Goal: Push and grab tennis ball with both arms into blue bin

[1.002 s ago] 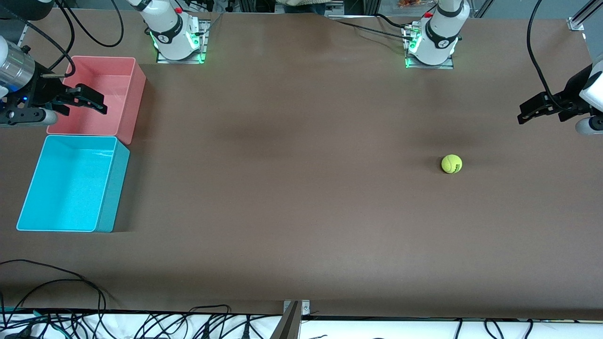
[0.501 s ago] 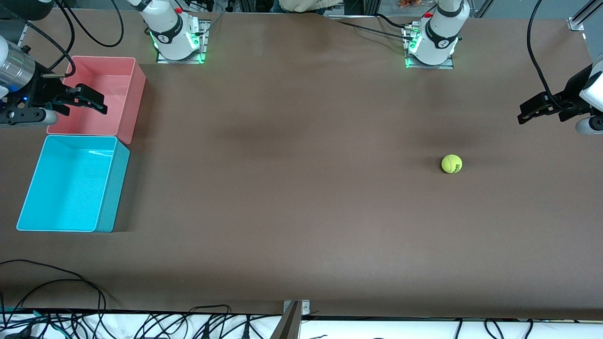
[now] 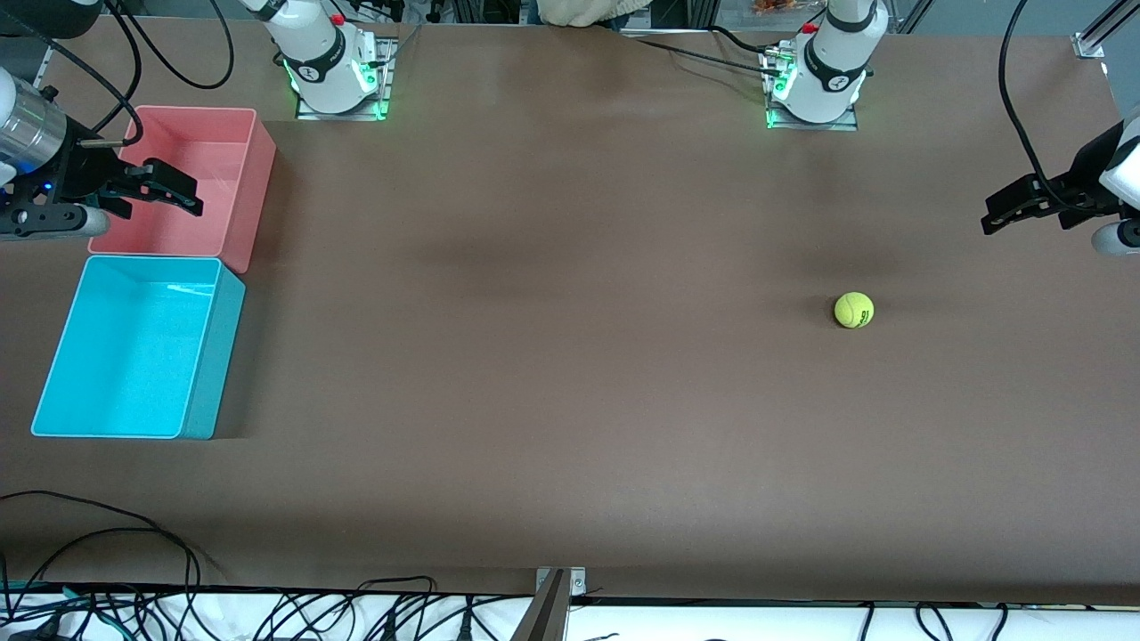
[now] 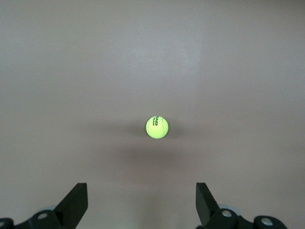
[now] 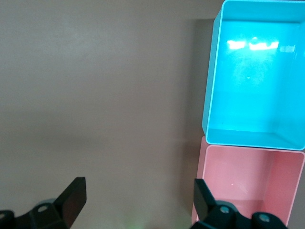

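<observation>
The tennis ball [image 3: 853, 310] lies still on the brown table toward the left arm's end. It also shows in the left wrist view [image 4: 157, 127], ahead of the fingers. My left gripper [image 3: 993, 214] is open and empty, over bare table beside the ball, apart from it; in its wrist view it [image 4: 141, 202] shows wide-open fingers. The blue bin [image 3: 214, 356] stands empty at the right arm's end and also shows in the right wrist view [image 5: 209, 95]. My right gripper [image 3: 183, 191] is open and empty over the pink bin's edge; its wrist view [image 5: 138, 202] shows it too.
A pink bin [image 3: 258, 178] stands against the blue bin, farther from the front camera, and shows in the right wrist view [image 5: 248, 181]. Both arm bases [image 3: 334, 76] [image 3: 815, 85] stand at the table's back edge. Cables [image 3: 134, 552] lie along the front edge.
My left gripper has not moved. The ball, the bins and the right arm have not moved.
</observation>
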Robot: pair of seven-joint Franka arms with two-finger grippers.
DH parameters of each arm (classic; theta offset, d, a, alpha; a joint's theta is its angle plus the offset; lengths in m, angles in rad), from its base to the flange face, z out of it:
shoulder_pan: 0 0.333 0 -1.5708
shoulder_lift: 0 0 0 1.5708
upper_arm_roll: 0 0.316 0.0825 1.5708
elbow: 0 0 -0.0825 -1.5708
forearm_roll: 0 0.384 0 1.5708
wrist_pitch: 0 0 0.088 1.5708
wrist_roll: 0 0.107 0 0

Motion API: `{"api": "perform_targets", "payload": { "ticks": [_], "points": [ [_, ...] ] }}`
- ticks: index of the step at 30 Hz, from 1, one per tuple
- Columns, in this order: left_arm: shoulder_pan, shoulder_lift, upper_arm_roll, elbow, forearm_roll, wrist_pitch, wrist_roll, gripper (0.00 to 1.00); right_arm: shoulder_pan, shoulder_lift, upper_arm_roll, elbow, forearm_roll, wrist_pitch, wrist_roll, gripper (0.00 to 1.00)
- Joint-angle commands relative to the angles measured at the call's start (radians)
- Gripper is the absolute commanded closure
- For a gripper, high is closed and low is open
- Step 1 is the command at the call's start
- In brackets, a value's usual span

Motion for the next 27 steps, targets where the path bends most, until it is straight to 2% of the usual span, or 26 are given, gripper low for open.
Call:
{"api": "perform_targets", "payload": {
  "ticks": [1, 27],
  "points": [
    [0.0, 0.018, -0.005, 0.028, 0.025, -0.023, -0.01, 0.0, -0.006, -0.01, 0.004, -0.008, 0.018, -0.005, 0.0, 0.0],
    [0.005, 0.044, -0.005, 0.03, 0.013, -0.023, -0.01, 0.0, -0.004, -0.01, 0.004, -0.008, 0.018, -0.005, 0.002, 0.0]
  ]
}}
